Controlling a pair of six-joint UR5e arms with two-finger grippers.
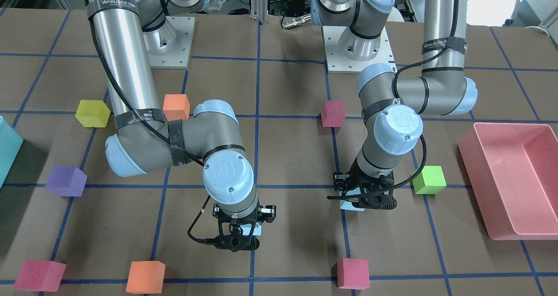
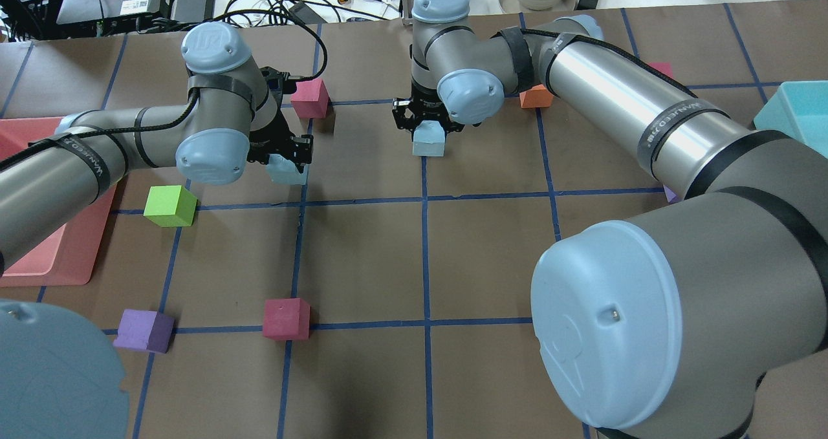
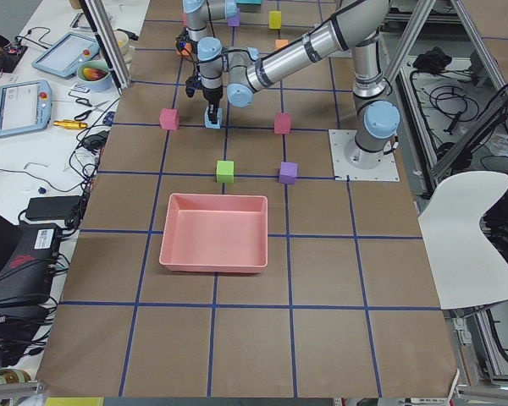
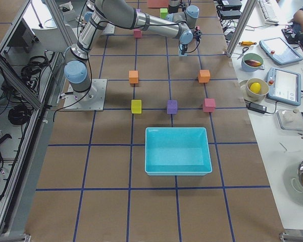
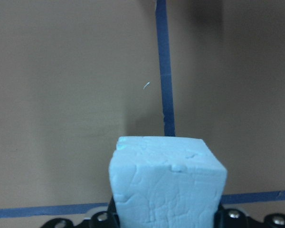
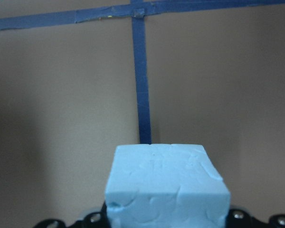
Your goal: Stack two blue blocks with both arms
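Observation:
Two pale blue blocks are each between a gripper's fingers, low over the brown table. My left gripper (image 2: pixel 286 156) is shut on one blue block (image 2: pixel 288 172), which fills the bottom of the left wrist view (image 5: pixel 167 185). In the front view this gripper (image 1: pixel 364 199) hides most of its block (image 1: pixel 350 205). My right gripper (image 2: pixel 427 123) is shut on the other blue block (image 2: pixel 429 142), also seen in the right wrist view (image 6: pixel 166 185) and the front view (image 1: pixel 254 229) under the gripper (image 1: pixel 237 237). The grippers are about one grid square apart.
A green cube (image 2: pixel 169 205) and a pink tray (image 1: pixel 518 178) lie by my left arm. Red cubes (image 2: pixel 310 97) (image 2: pixel 286 318), a purple cube (image 2: pixel 143 330), orange cubes (image 1: pixel 176 107) (image 1: pixel 146 277), a yellow cube (image 1: pixel 92 113) and a teal bin (image 1: pixel 8 150) stand around.

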